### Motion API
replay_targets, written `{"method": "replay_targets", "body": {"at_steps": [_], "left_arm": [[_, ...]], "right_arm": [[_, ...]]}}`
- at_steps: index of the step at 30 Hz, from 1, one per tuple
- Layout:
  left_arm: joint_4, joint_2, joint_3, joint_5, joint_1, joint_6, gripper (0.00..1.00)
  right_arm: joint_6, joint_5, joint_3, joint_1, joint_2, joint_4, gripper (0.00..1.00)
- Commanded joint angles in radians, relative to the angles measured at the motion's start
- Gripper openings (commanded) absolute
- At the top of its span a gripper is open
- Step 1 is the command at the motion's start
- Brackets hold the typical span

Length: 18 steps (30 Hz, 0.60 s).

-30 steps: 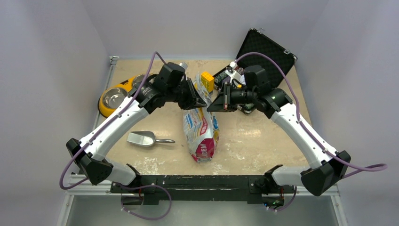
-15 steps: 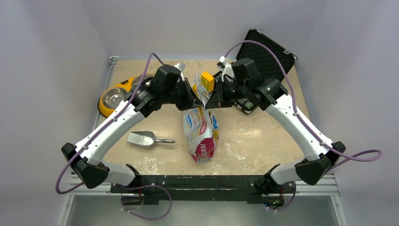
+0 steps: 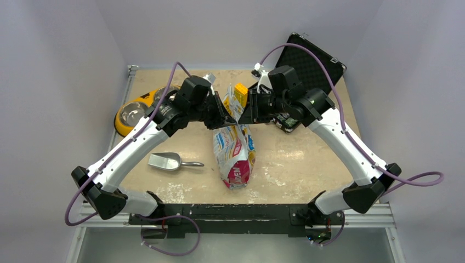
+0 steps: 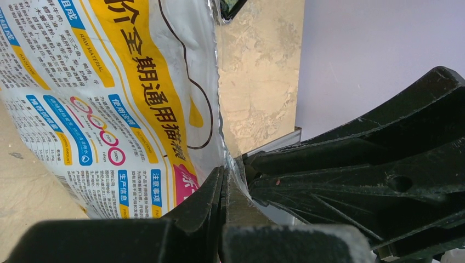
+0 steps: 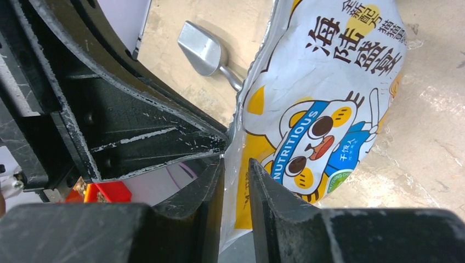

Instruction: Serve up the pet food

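Observation:
The pet food bag (image 3: 234, 156), glossy white, yellow and magenta with a cartoon animal, stands upright on the table with its top edge held up between the grippers. No kibble shows. My left gripper (image 3: 227, 117) is shut on the bag's top edge; in the left wrist view its jaws (image 4: 222, 174) pinch the film beside the printed back of the bag (image 4: 109, 93). My right gripper (image 3: 244, 116) faces it at the same edge. In the right wrist view (image 5: 236, 167) its jaws stand a narrow gap apart with the bag's edge (image 5: 307, 98) between them.
A metal scoop (image 3: 165, 161) lies left of the bag and shows in the right wrist view (image 5: 204, 46). A yellow double bowl (image 3: 133, 113) is at the back left. A yellow toy brick (image 3: 241, 93) and an open black case (image 3: 310, 60) stand behind the grippers.
My right gripper has stayed at the bag's top edge and its jaws have opened slightly around it. My left gripper keeps its hold, shifted slightly.

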Motion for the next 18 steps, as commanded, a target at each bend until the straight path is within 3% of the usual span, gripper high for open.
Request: {"method": "replay_targets", "body": {"at_steps": [1,11,15,18], "left_arm": [[-0.031,-0.007,0.004,-0.016,0.001,0.029,0.00],[-0.058,0.009,0.038,-0.022,0.001,0.029,0.00],[-0.120,0.028,0.062,-0.041,0.001,0.018,0.00],[-0.197,0.051,0.079,-0.070,0.002,0.009,0.00]], "right_arm": [[-0.018,-0.025,0.016,0.010,-0.026,0.051,0.28],[-0.018,-0.010,-0.032,0.027,0.007,0.053,0.21],[-0.026,0.066,-0.017,0.030,0.032,0.013,0.01],[-0.024,0.118,-0.010,0.039,0.042,-0.008,0.00]]}}
